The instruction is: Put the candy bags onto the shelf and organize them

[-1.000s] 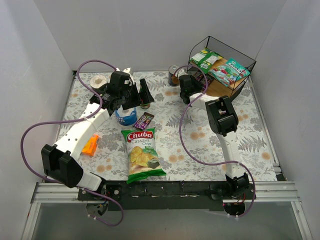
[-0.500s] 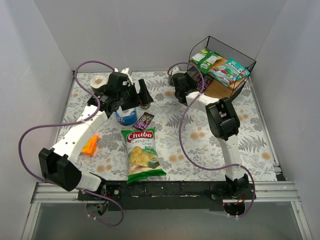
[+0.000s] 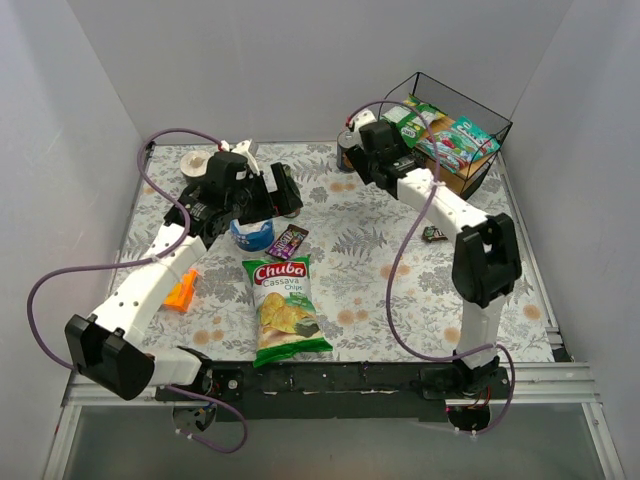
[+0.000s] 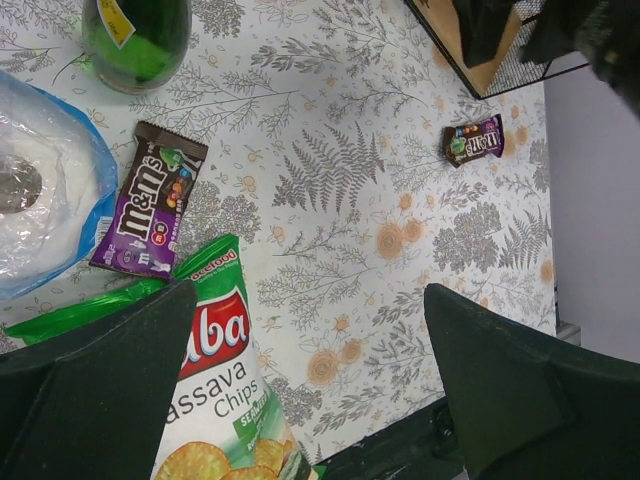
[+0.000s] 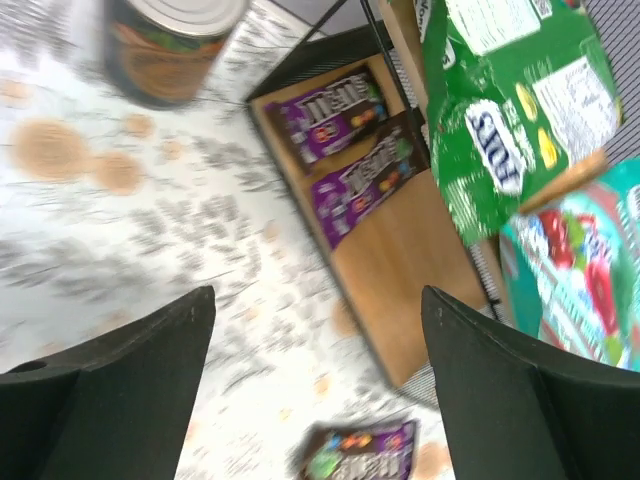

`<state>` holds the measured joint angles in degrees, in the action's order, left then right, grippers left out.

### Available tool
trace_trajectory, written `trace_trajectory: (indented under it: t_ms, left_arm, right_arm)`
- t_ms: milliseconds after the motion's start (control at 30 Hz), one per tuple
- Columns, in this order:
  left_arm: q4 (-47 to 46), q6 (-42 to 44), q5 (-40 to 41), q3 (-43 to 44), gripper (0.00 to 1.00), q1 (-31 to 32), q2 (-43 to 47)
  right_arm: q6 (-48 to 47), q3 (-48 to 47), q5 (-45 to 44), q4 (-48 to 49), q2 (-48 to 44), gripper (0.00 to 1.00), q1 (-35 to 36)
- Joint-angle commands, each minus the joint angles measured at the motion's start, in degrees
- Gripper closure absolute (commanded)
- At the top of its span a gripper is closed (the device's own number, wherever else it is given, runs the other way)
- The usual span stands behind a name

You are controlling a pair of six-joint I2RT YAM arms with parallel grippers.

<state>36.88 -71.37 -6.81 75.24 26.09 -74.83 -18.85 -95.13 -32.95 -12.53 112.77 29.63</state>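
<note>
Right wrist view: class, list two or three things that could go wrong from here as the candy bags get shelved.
1. One M&M's packet lies on the table outside the shelf; it could get left behind or nudged by the arm.
2. The can stands close to the open right gripper; a swing might topple it.
3. The other loose packet lies right beside the chips bag; the open left gripper might catch both.

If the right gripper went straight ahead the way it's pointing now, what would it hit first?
The right gripper would likely meet the shelf's lower board, beside the two purple candy bags on it. The view is blurred, so the table just before it is possible.
</note>
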Motion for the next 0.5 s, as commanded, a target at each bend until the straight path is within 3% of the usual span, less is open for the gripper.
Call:
trace_trajectory:
  t_ms: [0,133,333,467]
  left_arm:
    - [-2.9,2.2,0.1,-1.4,0.02,-0.2,3.5]
    - [-5.2,2.9,-2.5,-3.2,0.02,-0.2,3.8]
    - [-10.9,1.9,-12.1,-7.1,0.02,-0.1,2.2]
    - [-15.0,-1.7,-15.7,-10.9,0.02,0.1,0.5]
  right_arm:
    - [14.1,-2.0,11.6,-17.2,-8.3,0.07,0.1]
    - [24.6,3.5,12.3,-23.9,-14.4,0.06,0.1]
    - [30.3,17.5,5.4,-28.0,-22.8,0.11,0.1]
    - [35.9,23.6,6.1,-29.7,-26.5,0.12,0.0]
